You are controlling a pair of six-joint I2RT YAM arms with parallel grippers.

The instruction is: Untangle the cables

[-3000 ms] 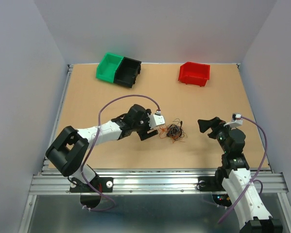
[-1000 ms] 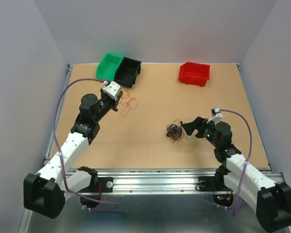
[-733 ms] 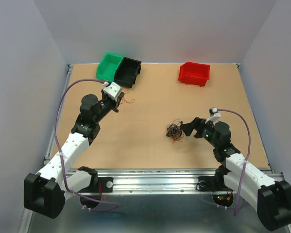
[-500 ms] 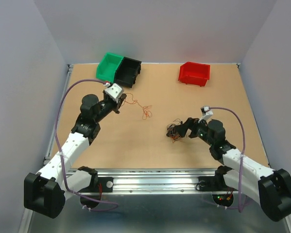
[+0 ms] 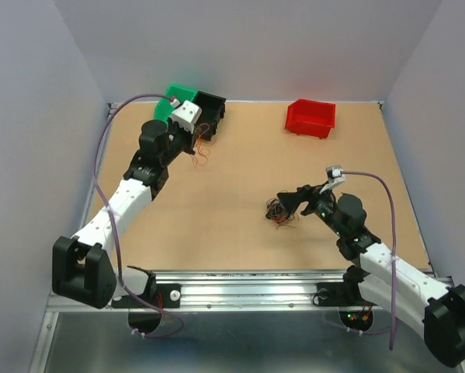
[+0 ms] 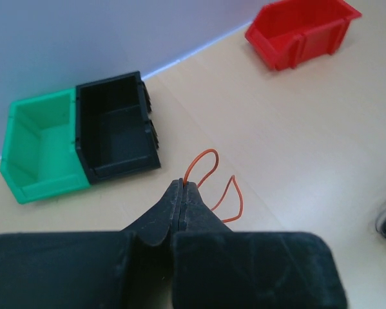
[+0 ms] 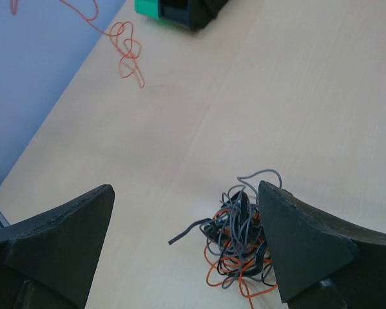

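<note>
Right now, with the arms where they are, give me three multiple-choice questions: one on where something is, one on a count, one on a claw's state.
1. Where is the tangled bunch of thin orange and black wires?
A. On the wooden table, just ahead of the right claw
B. Inside a bin
C. Lifted off the table

2. How many plastic bins are there?
A. Two
B. Three
C. Four

3. What is the left claw doing?
A. Standing wide open, empty
B. Shut on a thin orange wire
C. Shut on a bin's rim

Answers
1 A: the right wrist view shows the bunch lying on the wood between the spread fingers.
2 B: a green bin, a black bin and a red bin are visible.
3 B: the fingertips meet, and orange loops stick out from between them.
</note>
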